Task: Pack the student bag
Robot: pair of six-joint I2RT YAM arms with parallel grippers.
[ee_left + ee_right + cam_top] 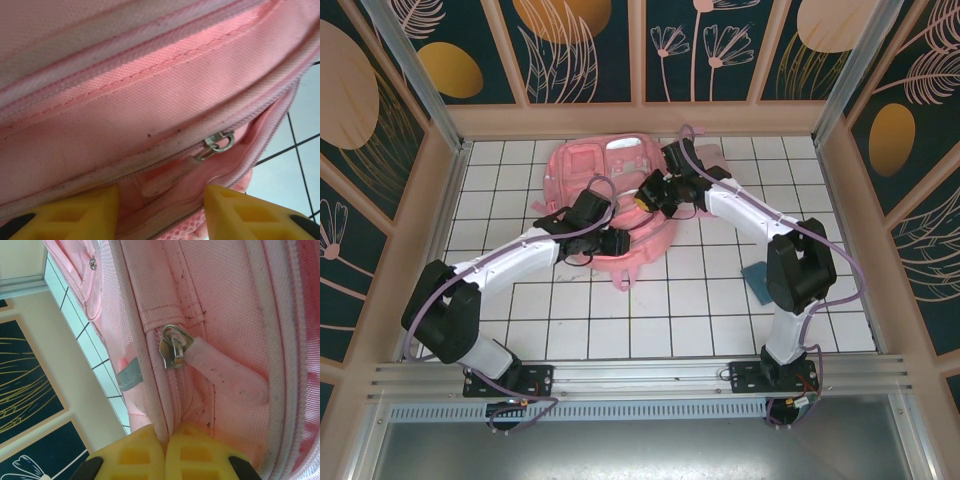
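One lot, listed big to small.

1. surface [700,300]: white tiles, walled enclosure.
2. student bag [590,165]: pink, soft, lying flat at far centre of surface; both arms reach onto its near edge.
3. blue flat item [758,281]: on surface by right arm, well apart from bag; can't ID.
4. left pincer [160,200]: open, yellow fingers [85,212] apart, straddling a zip line at bag's edge; nothing gripped.
5. right pincer [165,440]: closed, tips together at a zip seam; can't tell if fabric is nipped btwn them.
6. zip slider [218,142] w/ pale pull tab [170,176]: tab lies btwn left fingers, untouched.
7. 2nd slider [173,347] w/ rubbery tab [231,376]: just above right tips.

Handling note (judgement): step looks like working a zip. Centre left fingers on pale pull tab and close on tab only, no cloth. Pull along zip line w/ right side steadying bag, so fabric doesn't bunch.
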